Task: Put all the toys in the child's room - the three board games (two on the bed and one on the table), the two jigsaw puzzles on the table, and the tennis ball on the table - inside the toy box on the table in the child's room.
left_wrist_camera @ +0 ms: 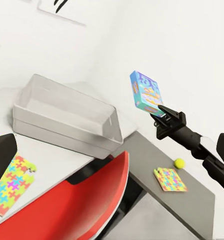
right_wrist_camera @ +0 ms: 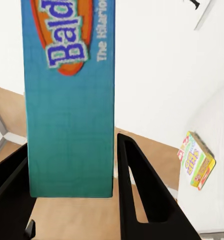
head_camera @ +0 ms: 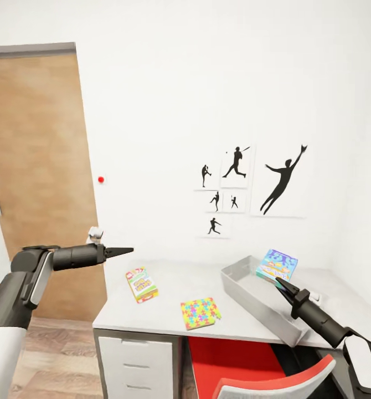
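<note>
My right gripper (head_camera: 280,284) is shut on the lower edge of the blue board game (head_camera: 277,265), holding it upright in the air over the far end of the light grey toy box (head_camera: 251,292). In the right wrist view the box (right_wrist_camera: 69,100) sits between both fingers (right_wrist_camera: 142,192). A yellow-red-green board game (head_camera: 142,284) and a jigsaw puzzle (head_camera: 200,312) lie on the light grey table (head_camera: 169,288). My left gripper (head_camera: 124,251) hovers open and empty beyond the table's left end. A second jigsaw puzzle (left_wrist_camera: 170,179) and the tennis ball (left_wrist_camera: 179,163) rest on the dark grey wing.
A red chair (head_camera: 263,374) is pushed in under the table's front edge, below my right arm. White drawers (head_camera: 137,360) fill the table's left end. A wooden door (head_camera: 36,166) stands at the left, and black sports silhouettes (head_camera: 246,183) hang on the white wall.
</note>
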Controlling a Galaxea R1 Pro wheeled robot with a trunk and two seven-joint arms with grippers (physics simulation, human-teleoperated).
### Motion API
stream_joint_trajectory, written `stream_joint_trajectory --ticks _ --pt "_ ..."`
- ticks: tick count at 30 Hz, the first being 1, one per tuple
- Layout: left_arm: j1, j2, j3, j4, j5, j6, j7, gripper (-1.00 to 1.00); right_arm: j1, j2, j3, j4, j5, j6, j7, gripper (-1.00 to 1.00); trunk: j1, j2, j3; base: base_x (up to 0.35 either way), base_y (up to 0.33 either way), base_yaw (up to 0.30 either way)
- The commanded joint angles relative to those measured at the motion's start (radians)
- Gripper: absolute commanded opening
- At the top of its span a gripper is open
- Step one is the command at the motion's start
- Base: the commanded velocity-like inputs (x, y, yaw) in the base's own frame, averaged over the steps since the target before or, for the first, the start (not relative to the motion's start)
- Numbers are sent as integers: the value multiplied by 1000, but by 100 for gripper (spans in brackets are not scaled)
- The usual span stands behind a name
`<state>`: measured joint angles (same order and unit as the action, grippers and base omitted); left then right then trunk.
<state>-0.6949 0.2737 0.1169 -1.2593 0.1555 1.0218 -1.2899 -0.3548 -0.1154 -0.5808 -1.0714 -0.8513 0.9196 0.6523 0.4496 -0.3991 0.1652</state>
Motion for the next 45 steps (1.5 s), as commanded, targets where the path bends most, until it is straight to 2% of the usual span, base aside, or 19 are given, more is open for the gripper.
stream_joint_trajectory --ticks 1,9,14,29,45 --pt "0 0 0 0 2 8 -1 100 -1 0 -2 1 -3 7 4 -100 0 -1 0 0 0 -278" --pt "0 1 1 1 2 8 -1 100 -1 0 -2 6 -3 6 4 -100 0 -1 0 0 2 -278" --pt "0 1 16 1 2 8 -2 100 -1 0 -2 7 -3 5 4 -100 0 -1 0 44 130 -278" --pt "0 1 21 1 2 8 -1 100 -1 0 -4 8 -3 5 4 -100 0 -1 0 226 213 -278" --pt "0 1 21 1 2 8 -1 100 -1 0 -13 10 -3 5 4 -100 0 -1 4 139 14 -278"
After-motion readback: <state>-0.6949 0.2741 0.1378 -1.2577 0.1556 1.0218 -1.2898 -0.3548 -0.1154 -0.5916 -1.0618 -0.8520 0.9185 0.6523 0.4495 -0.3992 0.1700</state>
